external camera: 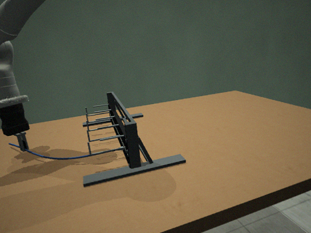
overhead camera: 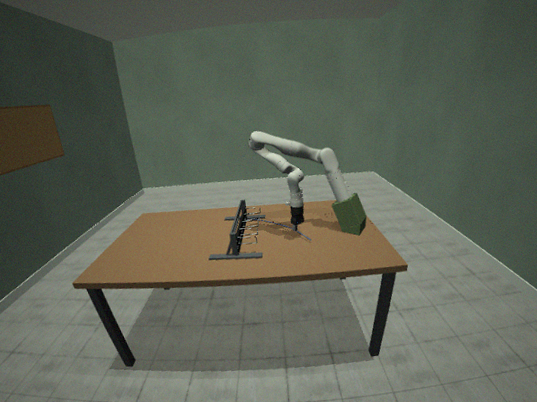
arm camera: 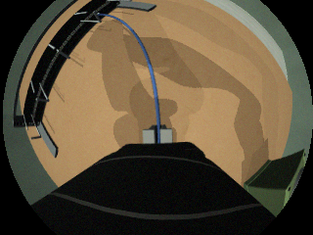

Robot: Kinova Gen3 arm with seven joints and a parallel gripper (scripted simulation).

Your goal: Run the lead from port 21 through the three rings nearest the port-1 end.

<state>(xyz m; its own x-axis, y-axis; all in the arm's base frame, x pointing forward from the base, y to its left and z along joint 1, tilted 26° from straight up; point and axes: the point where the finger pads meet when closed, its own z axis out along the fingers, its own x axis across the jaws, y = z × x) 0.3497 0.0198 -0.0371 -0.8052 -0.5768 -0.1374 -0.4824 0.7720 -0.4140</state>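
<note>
The dark grey rack (overhead camera: 236, 234) (external camera: 131, 136) (arm camera: 62, 42) stands on the wooden table (overhead camera: 172, 249) (external camera: 243, 144), with several thin wire rings (external camera: 88, 136) (overhead camera: 252, 233) sticking out of its front. A blue lead (external camera: 53, 158) (overhead camera: 276, 223) (arm camera: 152, 72) runs from the panel's near end in the exterior view, low past the nearest ring, out to my gripper. My gripper (external camera: 23, 145) (overhead camera: 295, 223) (arm camera: 158, 131) is shut on the lead close to its free end, just above the table and well in front of the rack. A short tail pokes out behind the fingers.
The arm's green base block (overhead camera: 350, 215) (arm camera: 277, 172) stands on the table behind the gripper, near the right edge. The rack's two flat feet (external camera: 133, 169) (external camera: 112, 119) lie across the table at each end.
</note>
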